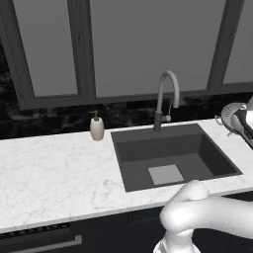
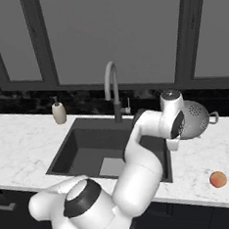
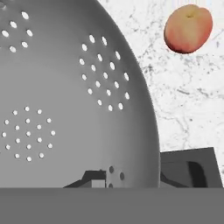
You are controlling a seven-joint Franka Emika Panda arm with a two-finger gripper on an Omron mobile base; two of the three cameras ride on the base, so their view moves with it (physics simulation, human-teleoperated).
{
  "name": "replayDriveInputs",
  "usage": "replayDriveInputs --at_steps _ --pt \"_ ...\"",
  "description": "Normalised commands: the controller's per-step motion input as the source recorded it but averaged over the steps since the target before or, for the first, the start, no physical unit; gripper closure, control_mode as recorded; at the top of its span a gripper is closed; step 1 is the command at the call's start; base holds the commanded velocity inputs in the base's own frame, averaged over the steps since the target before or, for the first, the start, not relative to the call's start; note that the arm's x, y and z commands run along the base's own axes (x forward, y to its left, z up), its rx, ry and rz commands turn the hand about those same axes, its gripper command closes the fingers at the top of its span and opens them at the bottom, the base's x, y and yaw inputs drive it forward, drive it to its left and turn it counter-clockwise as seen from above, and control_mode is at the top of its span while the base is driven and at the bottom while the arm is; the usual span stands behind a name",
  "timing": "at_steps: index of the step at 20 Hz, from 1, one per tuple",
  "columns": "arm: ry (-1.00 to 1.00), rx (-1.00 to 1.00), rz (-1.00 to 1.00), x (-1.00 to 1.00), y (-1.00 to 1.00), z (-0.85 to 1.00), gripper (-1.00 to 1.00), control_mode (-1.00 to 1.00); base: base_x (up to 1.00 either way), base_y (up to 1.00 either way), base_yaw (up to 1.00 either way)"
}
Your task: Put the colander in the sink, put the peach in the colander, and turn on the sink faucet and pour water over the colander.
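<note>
Marble counter [image 2: 20, 139] runs wide under dark windows, and set into it is the sink [image 2: 90, 148], deep, dark and holding nothing yet. Behind it arches the faucet [image 2: 111, 82], with a soap bottle [image 2: 59, 113] off to its far side. Over on the counter to the sink's right, the colander [image 2: 195, 121] sits upright, and the gripper [image 3: 131, 177] is right on its rim, fingers nearly shut, one inside the wall and one outside, so it looks like a pinch on the colander. Near the counter's front edge, well apart, lies the peach [image 2: 218, 179]. I'd call this step one: colander to the sink. Next move calls for a lift clear of the counter and a carry across over the basin.
</note>
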Motion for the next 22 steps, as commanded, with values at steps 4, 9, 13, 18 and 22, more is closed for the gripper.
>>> replayDriveInputs --at_steps 4,9,13,18,22 --pt "0.12 -0.12 0.42 -0.68 0.89 0.26 1.0 -1.0 0.0 0.0 0.0" --pt "0.04 -0.01 0.4 -0.54 0.69 0.09 1.0 -1.0 0.0 0.0 0.0" --pt "0.08 0.01 0.26 -0.28 0.34 -0.07 1.0 -1.0 0.0 0.0 0.0" --pt "0.1 0.01 0.28 -0.09 0.37 -0.01 1.0 -1.0 0.0 0.0 0.0" --pt "0.22 0.08 0.28 -0.05 0.21 0.0 1.0 -1.0 0.0 0.0 0.0"
